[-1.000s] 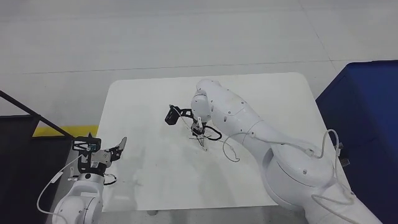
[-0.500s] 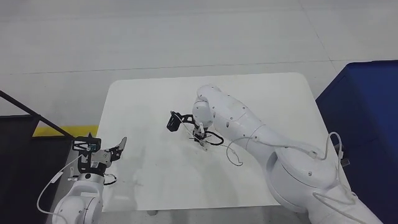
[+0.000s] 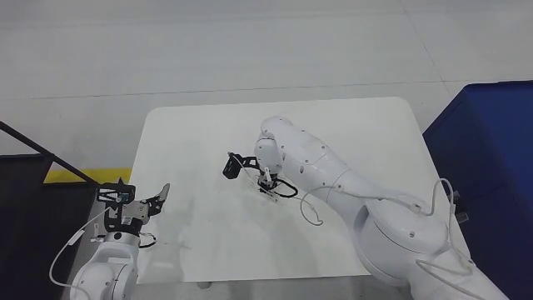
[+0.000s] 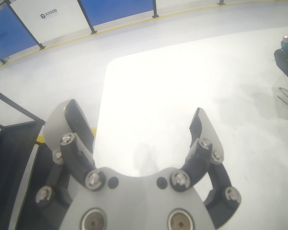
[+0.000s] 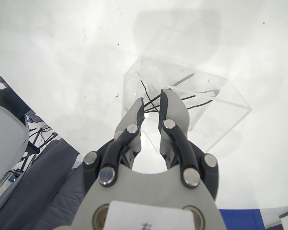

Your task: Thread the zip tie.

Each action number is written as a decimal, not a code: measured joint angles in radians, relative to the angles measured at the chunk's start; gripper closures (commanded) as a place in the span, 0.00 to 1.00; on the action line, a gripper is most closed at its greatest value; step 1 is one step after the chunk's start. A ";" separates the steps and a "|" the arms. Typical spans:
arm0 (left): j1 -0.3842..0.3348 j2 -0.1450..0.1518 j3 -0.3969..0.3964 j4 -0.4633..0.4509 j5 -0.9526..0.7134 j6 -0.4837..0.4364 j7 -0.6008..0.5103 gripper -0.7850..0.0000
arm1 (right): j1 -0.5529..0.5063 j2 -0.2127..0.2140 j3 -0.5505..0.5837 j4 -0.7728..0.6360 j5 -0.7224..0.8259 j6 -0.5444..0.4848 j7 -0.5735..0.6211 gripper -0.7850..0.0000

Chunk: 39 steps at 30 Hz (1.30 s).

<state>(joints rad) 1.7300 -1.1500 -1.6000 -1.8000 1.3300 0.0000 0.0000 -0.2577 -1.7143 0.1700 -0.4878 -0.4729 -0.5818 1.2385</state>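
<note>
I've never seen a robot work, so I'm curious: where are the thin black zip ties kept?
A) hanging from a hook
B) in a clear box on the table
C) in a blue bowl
B: the black zip ties lie inside the clear box, by the right fingers.

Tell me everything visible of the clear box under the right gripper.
The clear box is a see-through plastic cube, seemingly open-topped, upright on the white table. Thin black zip ties lie crossed inside it. The right gripper hangs over one corner, fingers narrowly apart above the ties; contact with the box is unclear.
</note>
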 measured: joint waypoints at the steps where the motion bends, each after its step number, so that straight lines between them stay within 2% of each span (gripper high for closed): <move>1: 0.000 0.000 0.000 0.000 0.000 0.000 0.000 0.00 | 0.001 -0.001 0.000 0.002 -0.002 -0.006 -0.006 0.83; 22: 0.000 0.000 0.000 0.000 0.000 0.000 0.000 0.00 | -0.005 -0.033 0.000 0.054 -0.041 -0.013 -0.013 0.85; 25: 0.000 0.000 0.000 0.000 0.000 0.000 0.000 0.00 | -0.006 -0.037 0.000 0.059 -0.045 -0.015 -0.015 0.91; 27: 0.000 0.000 0.000 0.000 0.000 0.000 0.000 0.00 | -0.009 -0.040 0.000 0.062 -0.051 -0.016 -0.016 1.00; 39: 0.000 0.000 0.000 0.000 0.000 0.000 0.000 0.00 | 0.015 -0.052 0.000 0.104 -0.025 -0.046 -0.046 1.00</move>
<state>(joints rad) 1.7300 -1.1500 -1.6000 -1.8000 1.3300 0.0000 0.0000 -0.2428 -1.7666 0.1699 -0.3841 -0.4981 -0.6278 1.1926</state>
